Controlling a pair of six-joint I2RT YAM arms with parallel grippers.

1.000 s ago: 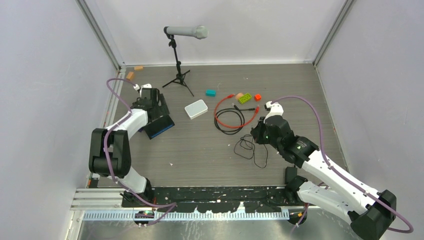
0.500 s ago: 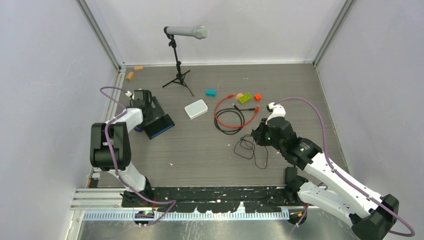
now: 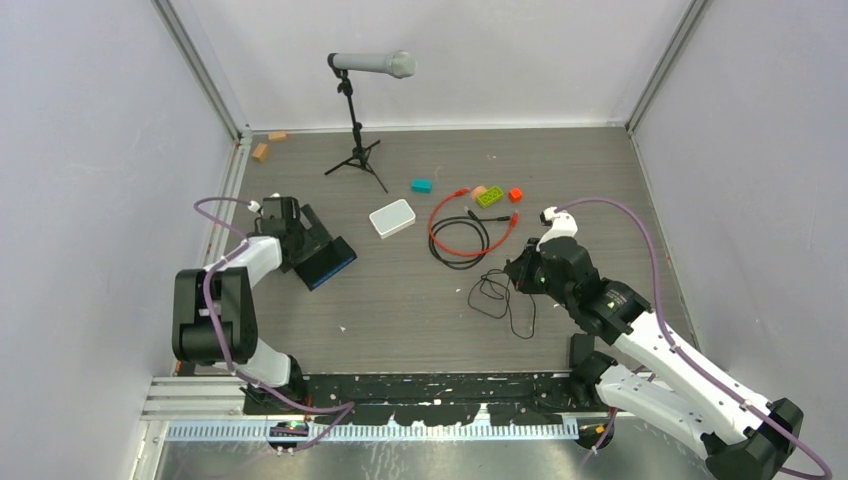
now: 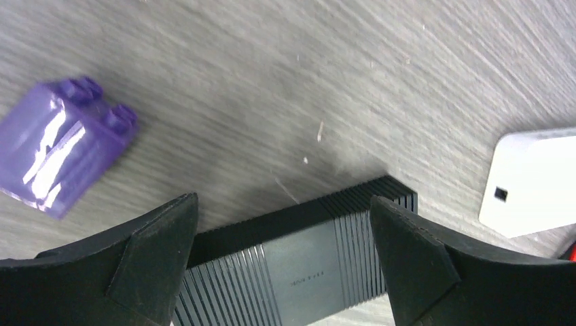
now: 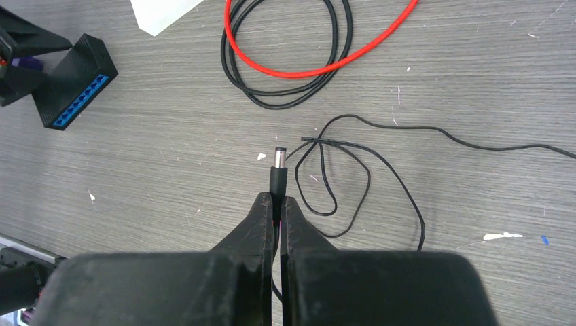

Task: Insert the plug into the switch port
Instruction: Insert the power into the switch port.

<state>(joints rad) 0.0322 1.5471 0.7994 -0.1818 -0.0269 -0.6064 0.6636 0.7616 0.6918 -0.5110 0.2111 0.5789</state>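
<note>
The black switch [image 3: 322, 252] lies at the left, its blue port edge [image 3: 334, 268] facing the near right; the right wrist view shows the ports too [image 5: 80, 100]. My left gripper [image 3: 303, 238] is open, its fingers on either side of the switch's ribbed top [image 4: 299, 265]. The red cable [image 3: 440, 226] lies coiled at centre, one end connector [image 3: 514, 217] on the table, held by nothing. My right gripper [image 3: 520, 270] is shut on a black barrel plug [image 5: 278, 170] of a thin black wire [image 5: 380, 170], well above the table.
A white rounded box [image 3: 392, 218] sits between switch and cables. A purple brick [image 4: 61, 153] lies beside the switch. A thicker black cable [image 3: 468, 248] is coiled with the red one. A microphone stand [image 3: 356, 130] and small bricks [image 3: 489, 197] stand at the back.
My left gripper has swung nearer and turned, and the switch has shifted slightly toward the near right with it. My right gripper has drifted slightly right, still shut on the black plug.
</note>
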